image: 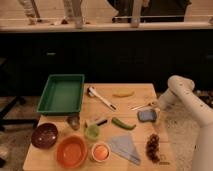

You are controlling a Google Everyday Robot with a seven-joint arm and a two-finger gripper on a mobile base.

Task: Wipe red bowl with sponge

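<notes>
The red bowl point(71, 150) is the wide orange-red one at the table's front left, empty and upright. The sponge point(146, 116), a small blue-grey pad, lies at the right side of the table, far from the bowl. My gripper point(153, 109) is at the end of the white arm point(176, 92) that reaches in from the right. It sits low at the sponge's upper right edge, touching or nearly touching it. The sponge still rests flat on the table.
A green tray point(62, 93) stands at the back left. A maroon bowl point(44, 135), a small cup point(100, 151) and a pale-blue cloth point(124, 146) flank the red bowl. A brush point(101, 97), banana point(123, 93), green cup point(92, 132), green vegetable point(123, 124) and grapes point(153, 146) lie between.
</notes>
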